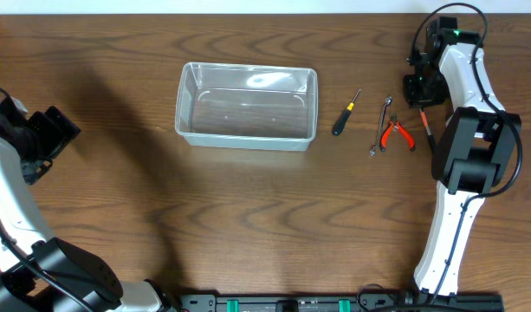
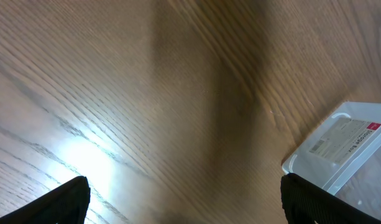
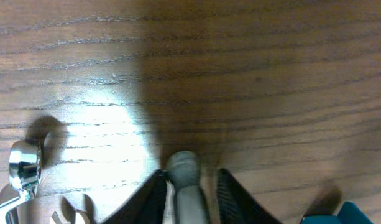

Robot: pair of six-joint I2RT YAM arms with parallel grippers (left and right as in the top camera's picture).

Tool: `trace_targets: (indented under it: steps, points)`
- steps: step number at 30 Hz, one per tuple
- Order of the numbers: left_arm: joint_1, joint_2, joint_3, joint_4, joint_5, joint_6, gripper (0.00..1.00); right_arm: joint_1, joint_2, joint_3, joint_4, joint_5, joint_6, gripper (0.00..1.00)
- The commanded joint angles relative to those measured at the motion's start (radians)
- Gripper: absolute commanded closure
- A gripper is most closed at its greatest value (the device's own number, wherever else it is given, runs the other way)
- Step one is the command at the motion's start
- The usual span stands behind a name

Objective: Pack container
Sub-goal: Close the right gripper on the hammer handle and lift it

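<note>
The clear plastic container [image 1: 246, 141] stands open at the table's middle, with nothing in it; its corner with a label shows in the left wrist view [image 2: 345, 149]. My left gripper [image 1: 67, 130] hovers open far to its left, fingers wide apart [image 2: 184, 202] over bare wood. At the far right my right gripper [image 1: 419, 91] points down over a grey, round-ended tool handle [image 3: 183, 168]. Its jaws [image 3: 191, 174] stand narrow around the handle. The left finger touches it and a thin gap shows at the right finger. The tool lies on the table.
Between container and right arm lie a black-handled screwdriver [image 1: 345, 114], a silver wrench [image 1: 380, 126] and red-handled pliers [image 1: 397, 134]. The wrench's ring end [image 3: 22, 168] shows left of my right fingers. The right arm's body [image 1: 464, 156] hangs over the table's right part.
</note>
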Motion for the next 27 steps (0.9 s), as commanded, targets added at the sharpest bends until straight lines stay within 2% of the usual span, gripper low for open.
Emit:
trace_targets:
  steps: [1,11,16,19,27]
  points:
    - [-0.005,-0.009,0.011,-0.003,-0.005,0.018,0.09,-0.009,0.001,0.01,0.0,-0.003,0.002,0.79]
    - [-0.005,-0.009,0.011,-0.003,-0.005,0.017,0.09,-0.008,0.001,0.01,0.003,-0.004,0.002,0.93]
    - [-0.005,-0.009,0.011,-0.003,-0.005,0.018,0.1,-0.001,-0.002,0.016,0.009,-0.004,0.002,0.93]
    - [-0.005,-0.009,0.011,-0.003,-0.005,0.018,0.1,0.005,-0.006,0.041,0.003,-0.004,0.003,0.97]
    - [-0.005,-0.009,0.011,-0.003,-0.005,0.018,0.1,0.035,-0.02,0.219,-0.049,-0.004,0.003,0.96]
